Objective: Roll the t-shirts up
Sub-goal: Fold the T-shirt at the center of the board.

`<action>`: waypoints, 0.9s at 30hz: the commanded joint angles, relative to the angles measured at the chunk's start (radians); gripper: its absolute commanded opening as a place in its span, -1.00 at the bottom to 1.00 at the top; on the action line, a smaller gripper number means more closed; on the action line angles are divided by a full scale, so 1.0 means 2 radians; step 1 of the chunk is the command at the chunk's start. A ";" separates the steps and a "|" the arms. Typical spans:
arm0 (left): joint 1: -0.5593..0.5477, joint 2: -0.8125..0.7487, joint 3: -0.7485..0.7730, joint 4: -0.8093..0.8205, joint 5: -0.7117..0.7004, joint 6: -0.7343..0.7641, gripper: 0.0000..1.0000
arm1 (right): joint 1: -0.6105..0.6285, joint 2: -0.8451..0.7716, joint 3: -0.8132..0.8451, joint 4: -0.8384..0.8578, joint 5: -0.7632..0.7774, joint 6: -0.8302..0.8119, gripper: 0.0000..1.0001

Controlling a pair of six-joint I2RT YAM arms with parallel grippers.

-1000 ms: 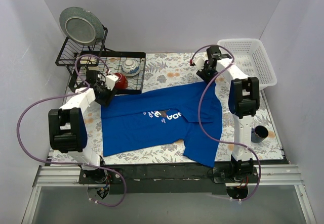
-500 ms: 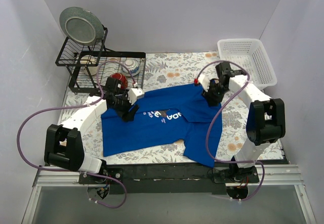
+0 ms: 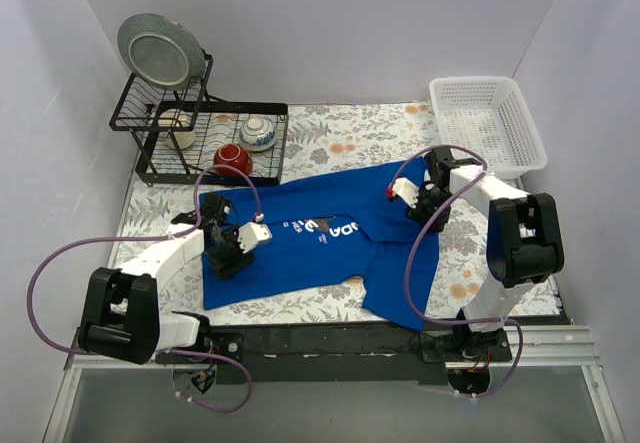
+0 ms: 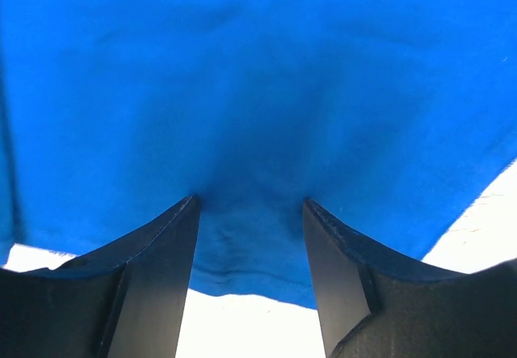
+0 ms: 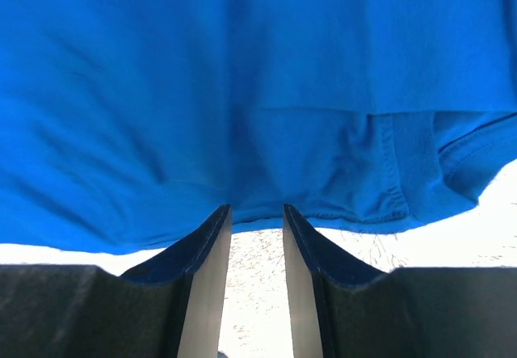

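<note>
Both my arms have swung in from the far corners, away from the dish rack (image 3: 170, 163) and the basket (image 3: 488, 121), and dropped low onto the t-shirt (image 3: 320, 241). It lies spread flat mid-table, unmoved and with no roll begun. My left gripper (image 4: 250, 202) is well open, pressing at the shirt's left edge with cloth puckering between the tips. My right gripper (image 5: 257, 207) keeps a slim gap at the right-hand hem. Bare table shows through it, so it probably holds nothing yet. I judge both are set to pinch.
</note>
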 commanded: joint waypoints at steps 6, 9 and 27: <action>0.076 0.006 -0.016 0.053 -0.057 0.071 0.04 | -0.019 0.048 0.048 -0.037 0.044 -0.030 -0.24; 0.083 -0.010 0.027 0.015 -0.009 0.070 0.04 | -0.022 0.043 0.117 -0.087 -0.006 -0.021 -0.24; 0.088 0.026 0.036 0.089 -0.046 -0.028 0.12 | -0.021 0.191 0.231 -0.028 0.014 0.049 -0.29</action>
